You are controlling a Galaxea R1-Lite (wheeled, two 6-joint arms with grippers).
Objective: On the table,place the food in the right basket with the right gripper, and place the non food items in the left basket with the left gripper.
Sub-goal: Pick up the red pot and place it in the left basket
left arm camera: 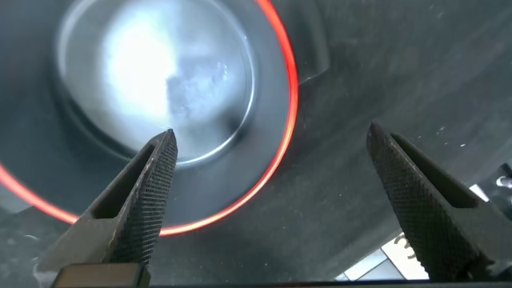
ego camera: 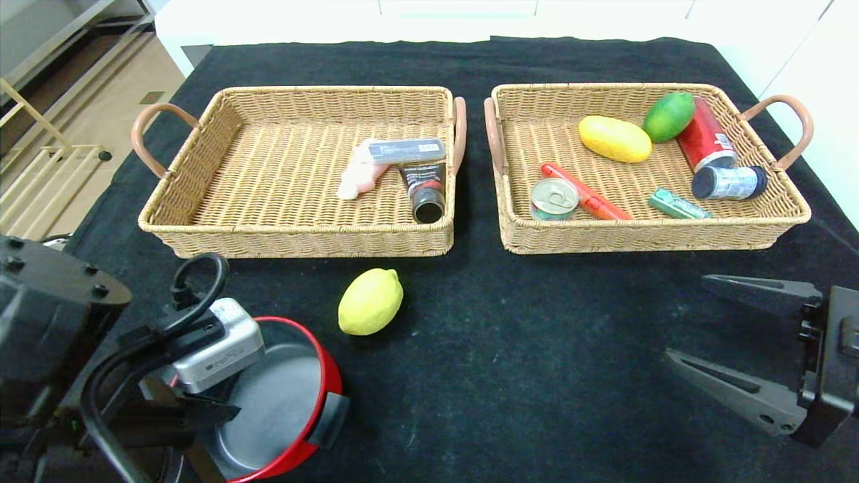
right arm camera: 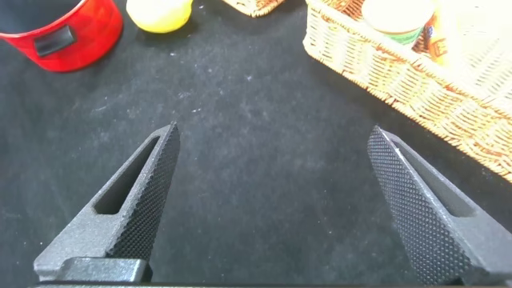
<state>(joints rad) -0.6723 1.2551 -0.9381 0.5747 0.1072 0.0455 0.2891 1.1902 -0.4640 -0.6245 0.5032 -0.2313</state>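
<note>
Item: red pot [ego camera: 282,402], round, grey-lined, one dark handle; stands on the counter [ego camera: 537,335] at the near left, non-food, not yet sorted. Left gripper [left arm camera: 268,192] hangs directly over it, jaws released and spread wide, holding nothing.

Item: lemon [ego camera: 370,302], loose on the counter just in front of the left basket [ego camera: 201,221], food, not yet sorted. Right gripper [ego camera: 728,342] waits low at the near right, well apart from it, jaws likewise released and empty.

Item: right basket [ego camera: 671,231], already holding a yellow fruit, a green fruit, cans and small packets; left basket holds a few tubes and a pale item.

Handling note, as a judgement: the pot looks too broad to span, so the left jaws would best straddle its rim or handle and lift straight up before travelling over the basket wall. The lemon is round and may roll; the right jaws should close across its middle.

Surface: black cloth over the counter, slightly flecked. Room: white wall or cabinet fronts behind, pale floor and a wooden rack at far left
</note>
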